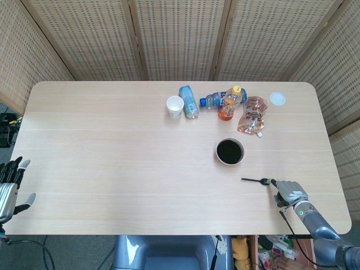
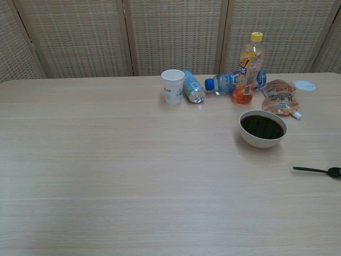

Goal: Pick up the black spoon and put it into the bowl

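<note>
Black spoon (image 1: 254, 180) lies flat on the counter (image 1: 112, 146), slim handle pointing left, well short of the bowl (image 1: 230, 151). Right hand (image 1: 289, 192) touches its bowl end; whether it grips cannot be told. Left hand (image 1: 11, 188) hangs off the counter's edge, fingers spread, empty. Bottle labels are illegible.

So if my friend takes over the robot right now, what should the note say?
Right hand: on the table by the near right edge, fingertips at the bowl end of the black spoon. I cannot tell whether it grips it.
Left hand: off the table's left side, fingers apart, holding nothing.
Spoon: flat on the table, handle pointing left, in front of the bowl.
Done: hand has reached the spoon.
Left: grip it, lift it, carry it to the bowl, drop it in.
</note>
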Tool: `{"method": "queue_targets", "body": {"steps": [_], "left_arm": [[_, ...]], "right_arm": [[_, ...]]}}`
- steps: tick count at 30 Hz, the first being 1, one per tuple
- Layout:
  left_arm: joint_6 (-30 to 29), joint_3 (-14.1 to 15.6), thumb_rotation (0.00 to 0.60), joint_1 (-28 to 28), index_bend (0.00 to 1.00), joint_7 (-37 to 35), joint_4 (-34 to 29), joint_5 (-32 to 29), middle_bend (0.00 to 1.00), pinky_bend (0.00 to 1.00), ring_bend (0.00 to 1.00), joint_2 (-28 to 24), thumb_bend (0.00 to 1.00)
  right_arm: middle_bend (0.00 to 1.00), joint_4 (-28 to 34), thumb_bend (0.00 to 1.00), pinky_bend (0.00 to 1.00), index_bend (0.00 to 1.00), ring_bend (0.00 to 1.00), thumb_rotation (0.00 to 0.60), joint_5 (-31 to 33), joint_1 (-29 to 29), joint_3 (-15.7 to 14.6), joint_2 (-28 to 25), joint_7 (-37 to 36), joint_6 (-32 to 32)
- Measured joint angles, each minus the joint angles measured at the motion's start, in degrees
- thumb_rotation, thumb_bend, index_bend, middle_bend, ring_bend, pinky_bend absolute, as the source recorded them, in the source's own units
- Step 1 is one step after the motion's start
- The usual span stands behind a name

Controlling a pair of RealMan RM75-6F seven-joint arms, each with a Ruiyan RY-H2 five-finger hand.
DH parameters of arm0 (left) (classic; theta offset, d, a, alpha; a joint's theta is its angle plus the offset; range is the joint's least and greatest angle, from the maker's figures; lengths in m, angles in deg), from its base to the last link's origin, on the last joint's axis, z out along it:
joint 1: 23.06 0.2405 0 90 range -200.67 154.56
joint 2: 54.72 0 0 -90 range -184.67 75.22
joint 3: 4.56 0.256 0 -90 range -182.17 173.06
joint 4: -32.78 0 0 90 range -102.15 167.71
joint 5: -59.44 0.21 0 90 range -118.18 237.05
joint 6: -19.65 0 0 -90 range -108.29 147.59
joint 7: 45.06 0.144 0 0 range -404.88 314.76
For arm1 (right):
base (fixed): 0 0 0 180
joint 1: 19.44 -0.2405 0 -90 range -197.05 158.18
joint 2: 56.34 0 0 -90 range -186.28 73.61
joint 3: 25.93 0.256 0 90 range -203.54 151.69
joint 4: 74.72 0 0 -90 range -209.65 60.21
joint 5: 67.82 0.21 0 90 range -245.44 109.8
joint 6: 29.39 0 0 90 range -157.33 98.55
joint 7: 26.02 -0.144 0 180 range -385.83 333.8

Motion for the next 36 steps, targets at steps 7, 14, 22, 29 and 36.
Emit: {"method": "queue_targets", "body": {"steps": [7, 14, 22, 29, 36], "left_arm": [[0.08, 0.03, 0.6, 0.02, 0.0, 0.2, -0.14, -0.13, 0.0, 0.0, 0.0, 0.05, 0.32], [0.04, -0.01, 0.6, 0.14, 0.0, 0.2, 0.01, -0.4, 0.0, 0.0, 0.0, 0.08, 0.32], [0.21, -0.09, 0.6, -0.01, 0.0, -0.22, 0.28, -0.33, 0.0, 0.0, 0.0, 0.18, 0.32], [0.11, -0.1, 0.6, 0.16, 0.0, -0.86, 0.8, -0.45, 0.0, 0.0, 0.0, 0.1, 0.32], [-0.2, -0.42, 0.6, -0.02, 0.0, -1.05, 1.31, -0.14, 0.0, 0.0, 0.0, -0.32, 0.32]], "right_arm": [[0.93, -0.55, 0.76, 0.99, 0.19, 0.98, 0.6, 0.09, -0.51, 0.44, -0.2, 0.07, 0.47], [0.92, 0.06, 0.76, 0.99, 0.19, 0.98, 0.6, -0.22, -0.72, 0.64, -0.45, 0.54, -0.06], [0.63, 3.97, 0.67, 0.95, 0.36, 0.77, 0.6, -3.13, 0.2, 1.49, -1.64, 0.77, -4.83], [0.5, 6.72, 0.43, 0.82, 0.48, 0.54, 0.6, -7.26, 2.54, 2.93, -1.23, 1.41, -13.88], [0.54, 7.01, 0.42, 0.78, 0.48, 0.56, 0.6, -9.58, 4.38, 3.99, 1.51, 6.27, -21.27]]}}
